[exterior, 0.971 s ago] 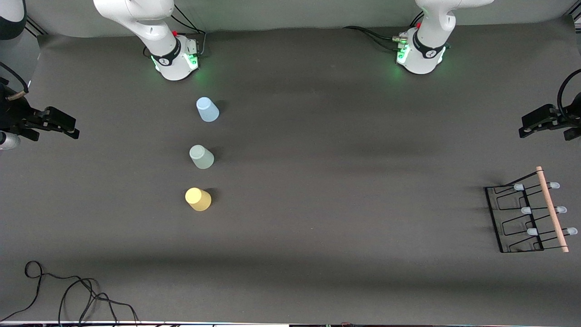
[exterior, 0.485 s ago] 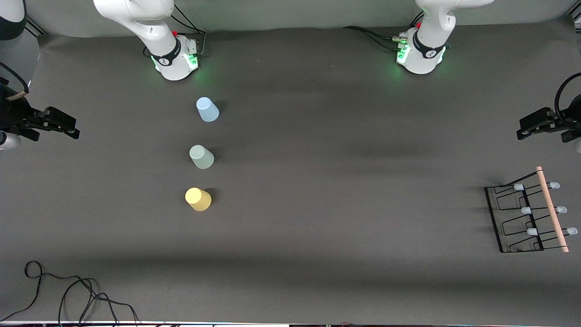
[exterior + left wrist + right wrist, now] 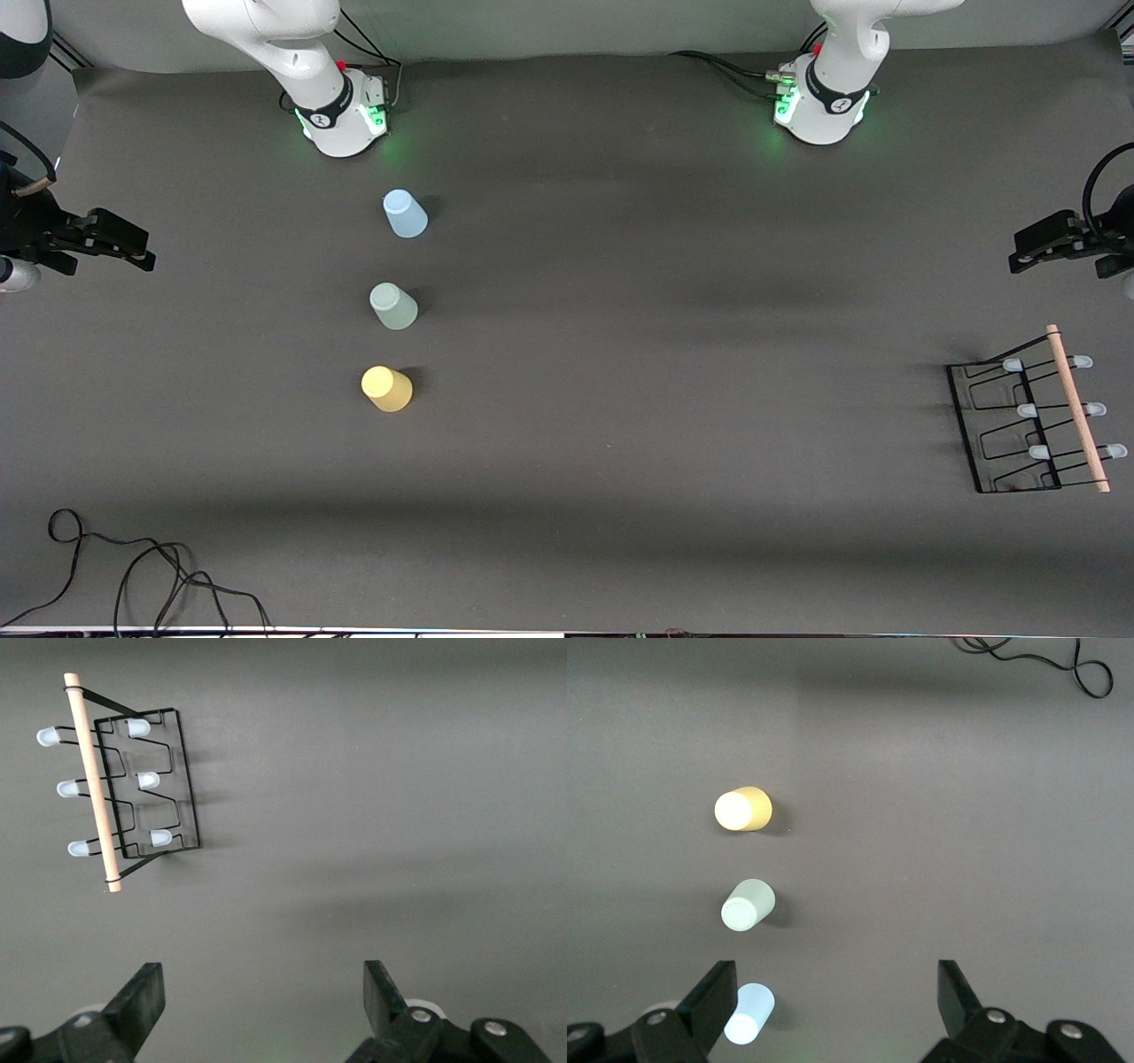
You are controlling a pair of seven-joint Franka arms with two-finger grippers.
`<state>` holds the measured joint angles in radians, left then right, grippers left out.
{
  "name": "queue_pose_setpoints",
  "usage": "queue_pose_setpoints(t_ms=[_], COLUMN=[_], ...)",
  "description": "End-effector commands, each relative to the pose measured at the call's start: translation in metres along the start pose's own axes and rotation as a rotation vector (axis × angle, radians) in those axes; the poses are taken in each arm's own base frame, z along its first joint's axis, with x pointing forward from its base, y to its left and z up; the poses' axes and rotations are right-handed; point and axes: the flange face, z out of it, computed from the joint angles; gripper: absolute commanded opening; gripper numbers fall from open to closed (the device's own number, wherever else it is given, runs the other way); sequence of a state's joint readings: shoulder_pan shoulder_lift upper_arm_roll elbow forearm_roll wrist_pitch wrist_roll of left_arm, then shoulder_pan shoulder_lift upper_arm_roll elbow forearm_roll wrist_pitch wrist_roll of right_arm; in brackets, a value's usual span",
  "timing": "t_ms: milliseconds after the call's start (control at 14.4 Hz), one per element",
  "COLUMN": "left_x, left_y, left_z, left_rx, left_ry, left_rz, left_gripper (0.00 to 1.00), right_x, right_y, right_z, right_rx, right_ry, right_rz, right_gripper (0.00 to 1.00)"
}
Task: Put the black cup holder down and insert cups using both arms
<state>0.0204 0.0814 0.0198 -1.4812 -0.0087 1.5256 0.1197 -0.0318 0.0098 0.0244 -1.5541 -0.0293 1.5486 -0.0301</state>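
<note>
While the right gripper (image 3: 133, 251) waits spread and empty at its table end, the front view shows the left gripper (image 3: 1032, 249) has barely moved since a second ago, still at the same table end as the black cup holder (image 3: 1032, 424) standing nearer the camera. Left wrist view: fingers (image 3: 142, 1001) spread, holder (image 3: 120, 780) untouched. Right wrist view: three cups (image 3: 747, 906) upside down, the blue one partly hidden.

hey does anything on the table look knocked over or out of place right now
Nothing stands out. The three cups, light blue, grey-green and yellow, stand in a row. The black cup holder sits apart, empty. Both grippers, left and right, hang open.
</note>
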Motion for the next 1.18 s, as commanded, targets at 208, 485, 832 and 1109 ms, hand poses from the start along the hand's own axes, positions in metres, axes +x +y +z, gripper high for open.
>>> queue_pose_setpoints(t_ms=[208,485,832,1109], left_x=[0.006,0.012,0.024,0.048], left_y=[-0.011,-0.048,-0.080,-0.118], left_z=[0.007,0.026,0.055,0.114], left_rx=[0.006,0.040,0.053,0.051], left_ry=[-0.016,-0.016,-0.013,-0.028], left_rz=[-0.011,-0.012,-0.023,-0.062], left_gripper=[1.00,1.00,1.00,1.00], right_x=[0.000,0.000,0.002,0.002], right_y=[-0.002,-0.002,-0.005,-0.007], right_z=[-0.001,-0.002,0.001,0.001], right_rx=[0.002,0.002,0.001,0.001], right_ry=[-0.006,-0.005,-0.009,-0.010], right_rz=[0.000,0.003,-0.003,-0.006], right_gripper=[1.00,1.00,1.00,1.00])
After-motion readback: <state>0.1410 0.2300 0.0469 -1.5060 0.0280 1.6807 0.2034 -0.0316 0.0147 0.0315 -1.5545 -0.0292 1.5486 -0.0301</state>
